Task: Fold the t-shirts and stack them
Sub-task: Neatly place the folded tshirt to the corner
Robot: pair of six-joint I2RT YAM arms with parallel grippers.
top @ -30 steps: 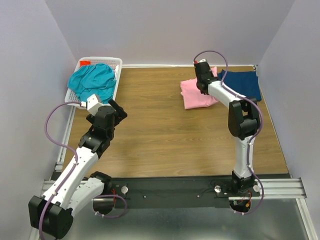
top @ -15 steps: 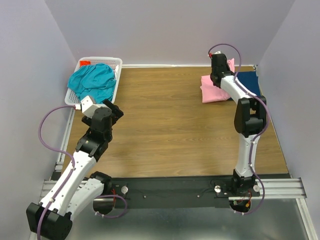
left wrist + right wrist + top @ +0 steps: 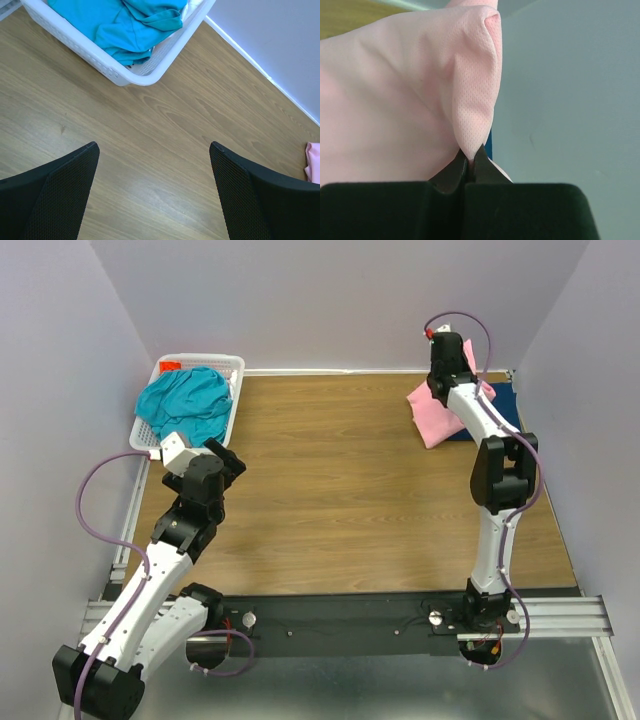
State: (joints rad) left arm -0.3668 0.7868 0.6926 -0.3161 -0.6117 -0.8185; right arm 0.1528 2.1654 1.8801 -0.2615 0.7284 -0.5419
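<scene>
My right gripper is shut on a fold of the light pink t-shirt at the table's far right; the wrist view shows the pink cloth pinched between the closed tips. The folded pink shirt hangs tilted over the dark navy-blue t-shirt, which shows only as a strip beside it. The teal t-shirt lies crumpled in the white basket at the far left, also seen in the left wrist view. My left gripper is open and empty, held over bare wood near the basket.
The white lattice basket's corner is just ahead of my left fingers. A red item peeks out at the basket's back. Walls close the table on the left, back and right. A pink edge shows at the left wrist view's right side.
My right gripper has carried the folded pink shirt rightward and toward the back, from the table's middle-right onto the navy shirt. My left arm turned slightly, then stayed still.
</scene>
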